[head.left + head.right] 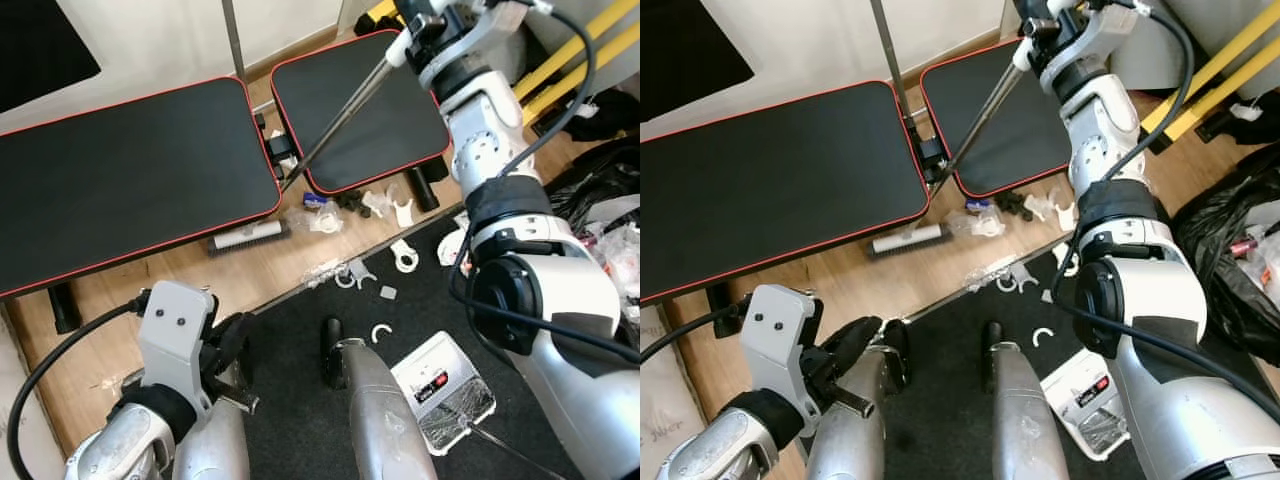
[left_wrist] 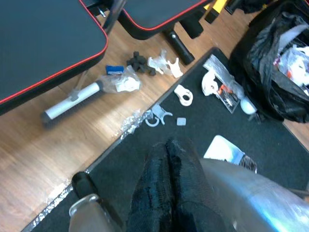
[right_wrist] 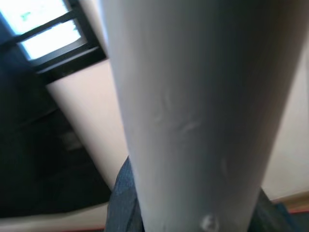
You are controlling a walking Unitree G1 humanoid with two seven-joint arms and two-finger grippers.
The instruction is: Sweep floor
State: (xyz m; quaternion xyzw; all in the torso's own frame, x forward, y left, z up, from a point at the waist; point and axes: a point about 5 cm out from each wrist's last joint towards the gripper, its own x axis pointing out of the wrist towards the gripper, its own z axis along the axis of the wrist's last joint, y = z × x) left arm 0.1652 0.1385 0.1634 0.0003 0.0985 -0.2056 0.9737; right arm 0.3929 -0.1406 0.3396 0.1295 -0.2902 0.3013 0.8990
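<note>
Right tool (image 1: 415,35), raised high at full reach, is clamping the upper end of the broom handle (image 1: 340,115). That handle is slanting down and toward the robot's left, crossing the gap between the two black bench pads (image 1: 120,175), and appears to be ending at the pale broom head (image 1: 248,236) on the wooden floor (image 1: 150,275) beside the larger pad. Litter (image 1: 360,270), white plastic clips and crumpled wrappers, is lying to the right of that head, along the edge of the dark mat (image 1: 300,400) and on it, so the sweeping stroke would probably be running rightward. Left tool (image 2: 166,193) is hanging low near the robot's legs with its fingers pressed together, gripping nothing. A full black rubbish bag (image 2: 270,63) is standing beyond the mat on the right.
</note>
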